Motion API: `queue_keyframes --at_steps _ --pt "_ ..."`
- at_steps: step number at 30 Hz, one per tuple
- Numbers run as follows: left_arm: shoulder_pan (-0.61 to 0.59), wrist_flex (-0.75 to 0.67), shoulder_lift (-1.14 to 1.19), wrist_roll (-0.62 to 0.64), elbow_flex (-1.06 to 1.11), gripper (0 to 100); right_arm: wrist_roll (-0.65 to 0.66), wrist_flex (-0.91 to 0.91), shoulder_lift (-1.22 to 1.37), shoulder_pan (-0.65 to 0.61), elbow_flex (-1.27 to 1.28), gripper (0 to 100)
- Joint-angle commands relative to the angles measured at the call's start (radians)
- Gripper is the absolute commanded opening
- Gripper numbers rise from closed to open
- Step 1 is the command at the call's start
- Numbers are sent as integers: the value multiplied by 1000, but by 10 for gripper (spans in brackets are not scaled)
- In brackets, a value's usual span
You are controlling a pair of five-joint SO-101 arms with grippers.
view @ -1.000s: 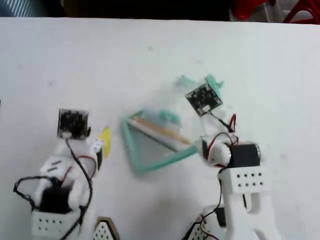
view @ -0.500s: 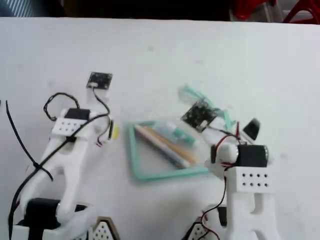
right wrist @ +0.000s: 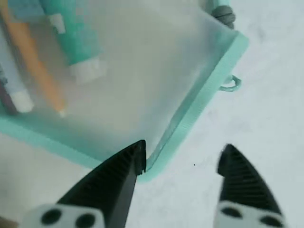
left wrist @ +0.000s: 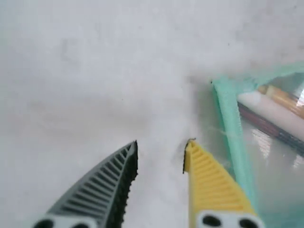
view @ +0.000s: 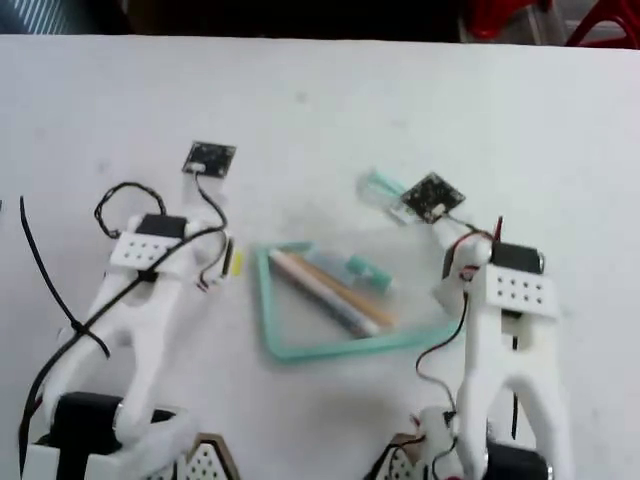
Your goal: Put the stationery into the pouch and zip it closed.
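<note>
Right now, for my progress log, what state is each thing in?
pouch, flat on the table, zip state unclear
stationery, lying inside the pouch
left end effector, open, empty, beside the pouch's edge
right end effector, open, empty, astride a pouch corner

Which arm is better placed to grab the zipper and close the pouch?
Right, probably. Its open right gripper hangs over the pouch edge at the end where the zipper slider sits; the left gripper is by the opposite end.
</note>
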Motion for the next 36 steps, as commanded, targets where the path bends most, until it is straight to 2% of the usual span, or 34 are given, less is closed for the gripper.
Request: queue_keyframes --at_steps 1,3,4,6,12,15,18,23,29,36 --pt "-53 -46 1 35 -37 113 -100 -28 97 4 -160 91" --pt "-38 -48 2 -6 -35 24 -140 -50 157 5 -221 34" --pt "-22 -48 2 -40 -35 16 -155 -71 193 7 -242 8" --pt "4 -48 4 -71 -35 32 -186 -104 265 7 -273 25" --pt "65 -87 12 -51 -52 22 -241 -110 463 5 -374 18" --pt "70 -101 110 -26 -97 22 -249 -110 522 16 -428 18" --pt "65 -86 315 -25 -195 22 -249 -107 553 44 -460 18" --pt "59 100 559 101 -479 22 -250 -107 556 99 -473 18" --pt "127 192 638 203 -583 22 -287 -108 496 160 -468 18" --pt "200 155 564 285 -583 22 -244 -125 524 163 -529 18"
